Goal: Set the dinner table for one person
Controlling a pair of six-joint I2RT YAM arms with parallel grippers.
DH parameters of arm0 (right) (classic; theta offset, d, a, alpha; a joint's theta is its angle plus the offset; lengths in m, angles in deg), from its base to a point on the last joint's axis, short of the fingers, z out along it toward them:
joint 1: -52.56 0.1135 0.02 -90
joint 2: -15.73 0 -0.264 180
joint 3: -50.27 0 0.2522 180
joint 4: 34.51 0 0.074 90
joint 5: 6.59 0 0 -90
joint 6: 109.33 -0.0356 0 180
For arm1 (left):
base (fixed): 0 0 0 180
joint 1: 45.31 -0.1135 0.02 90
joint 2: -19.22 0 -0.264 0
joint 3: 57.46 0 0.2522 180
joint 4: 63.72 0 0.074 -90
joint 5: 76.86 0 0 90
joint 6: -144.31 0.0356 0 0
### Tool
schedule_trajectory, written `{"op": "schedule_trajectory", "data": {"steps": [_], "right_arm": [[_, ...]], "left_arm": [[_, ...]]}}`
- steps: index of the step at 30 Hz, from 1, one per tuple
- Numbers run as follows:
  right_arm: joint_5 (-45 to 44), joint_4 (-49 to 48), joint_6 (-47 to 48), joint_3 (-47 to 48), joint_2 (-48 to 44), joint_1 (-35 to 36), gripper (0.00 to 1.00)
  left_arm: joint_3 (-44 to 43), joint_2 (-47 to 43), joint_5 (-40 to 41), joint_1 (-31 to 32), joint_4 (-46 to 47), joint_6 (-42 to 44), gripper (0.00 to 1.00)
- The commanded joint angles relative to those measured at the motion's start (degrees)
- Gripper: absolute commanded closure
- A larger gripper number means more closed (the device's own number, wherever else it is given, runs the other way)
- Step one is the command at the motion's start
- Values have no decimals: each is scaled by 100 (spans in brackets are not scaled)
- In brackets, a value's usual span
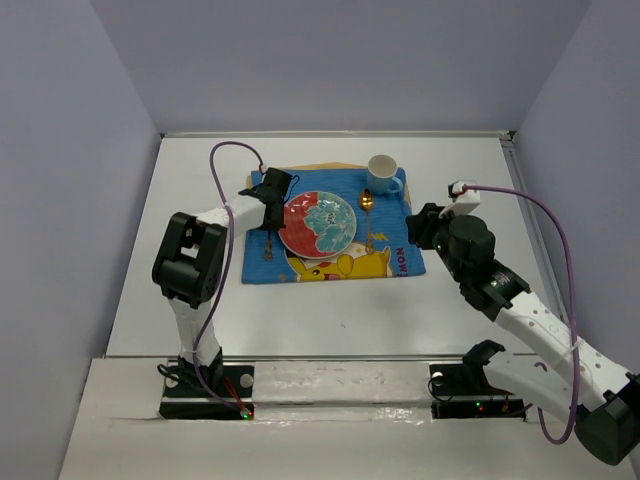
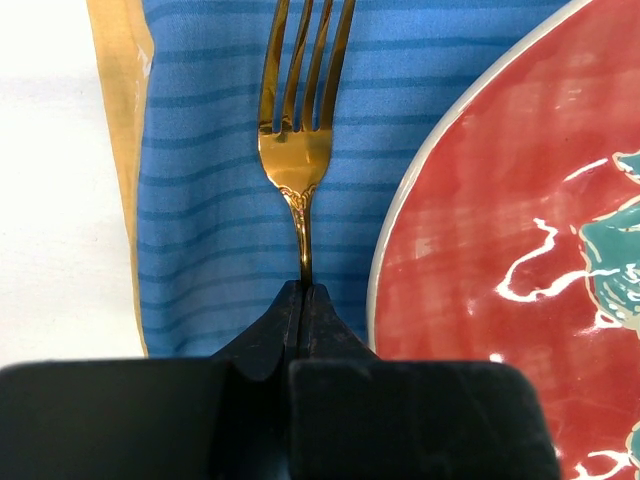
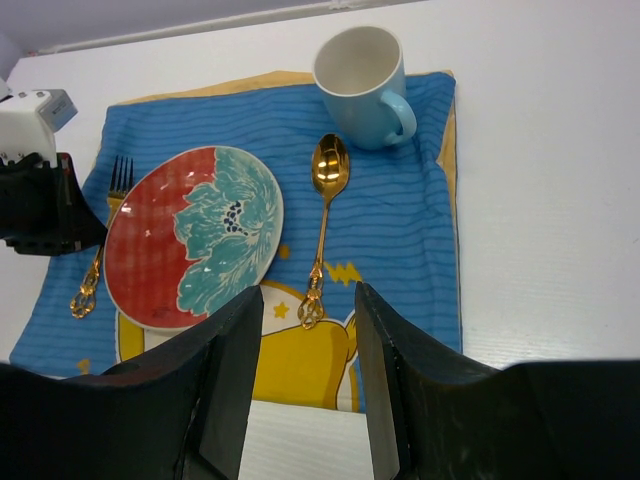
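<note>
Plain lavender-grey walls [image 1: 340, 60] — back, left and right — under soft, even light

1 large matte white rectangular tabletop [image 1: 330, 320]. 1 blue striped cloth placemat with a yellow cartoon print [image 1: 395, 222]. 1 round ceramic plate, part red and part teal [image 1: 318, 226]. 1 gold metal fork [image 2: 298, 150]. 1 gold metal spoon [image 3: 330, 168]. 1 pale blue ceramic mug [image 3: 362, 100]. 2 white-and-black robot arms: 1 left arm [image 1: 195, 262], 1 right arm [image 1: 520, 312]. 2 black two-finger grippers: 1 left gripper [image 2: 303, 290], 1 right gripper [image 3: 308, 330]. 2 purple cables: 1 left cable [image 1: 235, 144], 1 right cable [image 1: 510, 191].
</note>
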Motion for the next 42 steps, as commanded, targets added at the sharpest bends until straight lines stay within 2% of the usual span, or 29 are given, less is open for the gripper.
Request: {"op": "schedule_trajectory", "data": {"steps": [1,4,5,7,8,10,11,13,15,17,23,28,31,32,34,37,38,41,42], "right_arm": [[-51,-300,61,11,-76,-39,53],[-60,-300,70,3,-85,-39,53],[-60,-291,70,3,-85,-39,53],[-60,-291,70,3,-111,-39,52],[-51,-291,70,3,-111,-39,52],[-51,-291,70,3,-111,-39,52],[-60,-291,70,3,-111,-39,52],[-60,-291,70,3,-85,-39,52],[-60,-291,70,3,-76,-39,52],[-42,-300,61,3,-67,-39,52],[-25,-300,35,-6,-146,-39,52],[2,-300,35,-6,-155,-39,52],[54,-300,17,3,-225,-39,52],[80,-300,-9,-6,-278,-39,52],[107,-300,-44,-6,-427,-39,52],[256,-291,-123,64,-726,-39,49],[300,-282,-158,116,-805,-39,44],[397,-230,-255,239,-1112,-39,1],[362,-186,-264,353,-1192,-39,0]], "left_arm": [[69,15,48,-18,-35,-87,100],[51,6,57,-18,-70,-149,100],[43,-12,101,-18,-79,-166,95],[60,-56,224,-26,-97,-210,79],[43,-117,302,-35,-97,-219,65],[43,-205,338,-53,-88,-237,53],[34,-318,373,-61,-79,-263,42],[34,-468,426,-79,-18,-281,29],[8,-739,583,-79,0,-272,22],[-19,-1055,663,-88,35,-246,19],[-72,-1795,787,-149,307,-202,17],[24,-2480,463,-176,631,-237,17],[577,-3411,-108,-176,1325,-202,16],[866,-3979,-293,-167,1440,-202,11],[1123,-4535,-399,-167,1896,-202,1],[1466,-5825,-409,-167,2161,-132,1],[1623,-6048,-391,-158,2214,-44,1],[1791,-6741,-268,-167,2250,70,1],[1818,-6866,-277,-167,2224,114,1]]}}
